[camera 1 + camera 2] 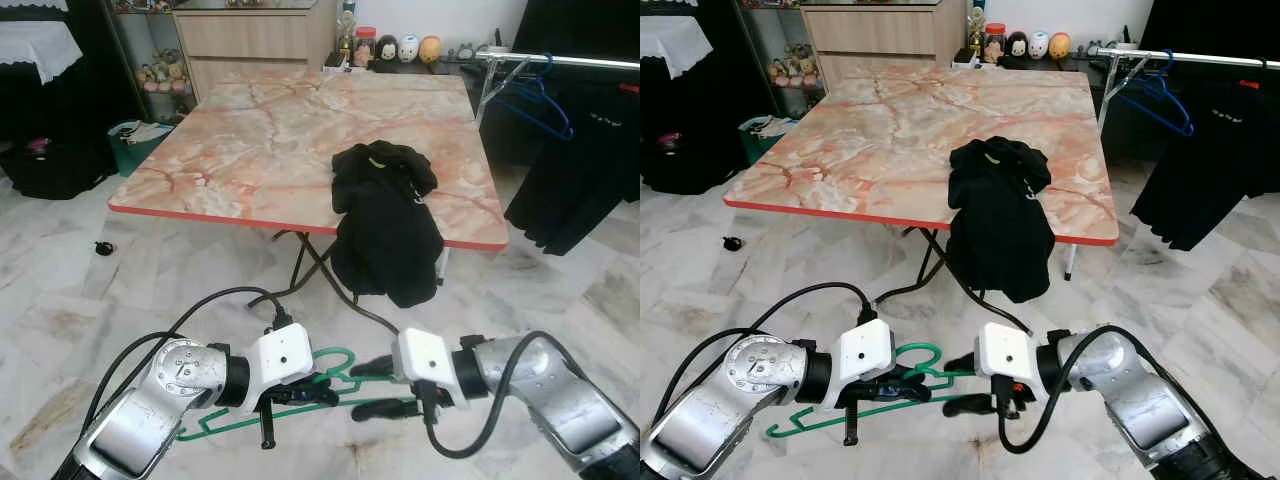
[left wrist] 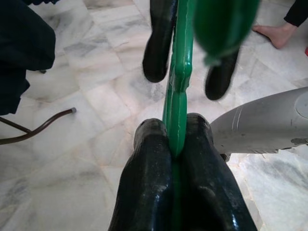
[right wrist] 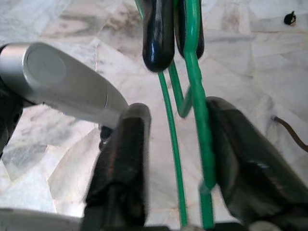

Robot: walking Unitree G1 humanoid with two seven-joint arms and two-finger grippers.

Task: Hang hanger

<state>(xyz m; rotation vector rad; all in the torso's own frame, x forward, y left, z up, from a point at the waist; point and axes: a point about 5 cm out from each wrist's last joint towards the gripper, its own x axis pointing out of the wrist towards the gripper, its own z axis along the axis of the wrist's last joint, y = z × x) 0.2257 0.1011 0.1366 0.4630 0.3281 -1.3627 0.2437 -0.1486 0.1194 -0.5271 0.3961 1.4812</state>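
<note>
The left end effector (image 1: 318, 394) is pressed together on the green hanger (image 1: 255, 412), held high over the floor (image 1: 60, 300). Facing it, the right end effector (image 1: 372, 388) is spread, its fingers (image 3: 125, 159) straddling the hanger's wires. Beyond them a black garment (image 1: 385, 215) drapes off the worktop (image 1: 250, 140); farther right, a rail (image 1: 560, 62) carries a blue hanger (image 1: 535, 100).

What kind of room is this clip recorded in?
Likely a lived-in home room used for laundry: a marble-tile floor, a folding table with a black garment draped over its edge, and a clothes rail with hanging clothes.
</note>
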